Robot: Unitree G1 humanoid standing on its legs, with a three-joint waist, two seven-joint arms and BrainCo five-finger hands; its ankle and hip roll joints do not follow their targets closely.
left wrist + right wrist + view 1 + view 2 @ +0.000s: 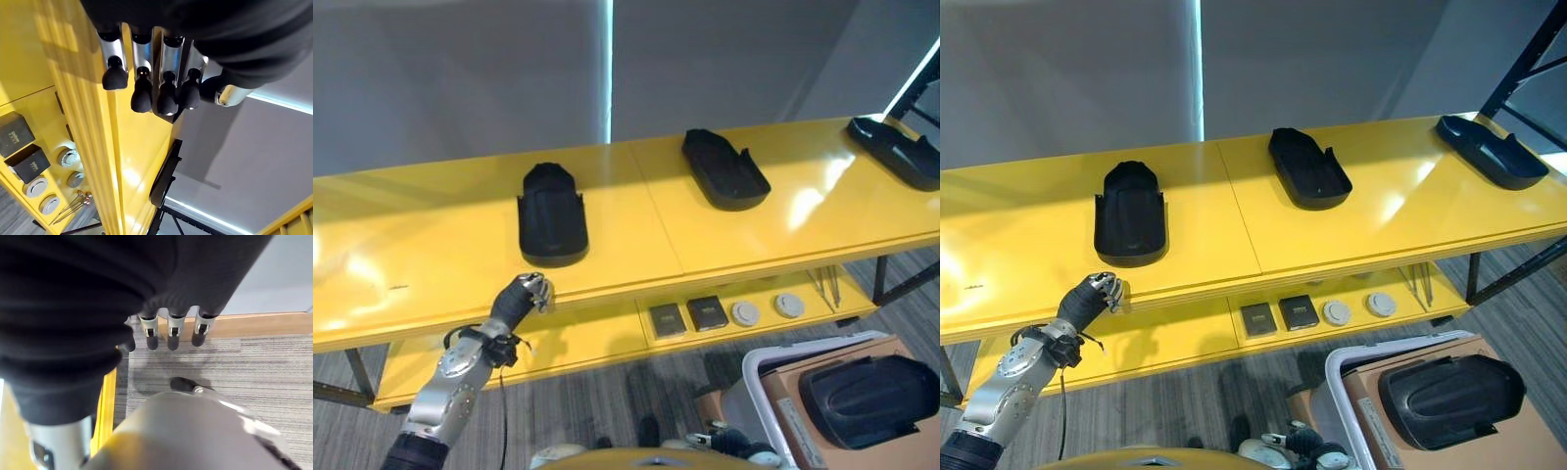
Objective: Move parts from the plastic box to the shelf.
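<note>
Three black moulded parts lie on the yellow shelf's top: one on the left (551,215), one in the middle (724,168), one at the far right (896,149). A further black part (867,399) rests in the white-rimmed plastic box (766,368) at the lower right. My left hand (530,292) hovers at the shelf's front edge, just in front of the left part, fingers (142,95) closed and holding nothing. My right hand (168,330) hangs over grey carpet, fingers relaxed and empty.
The lower shelf (597,338) carries four dark square blocks (668,319), four round white discs (745,313) and thin metal tools (827,286). A dark upright frame (1528,59) stands at the right end. Grey carpet lies below.
</note>
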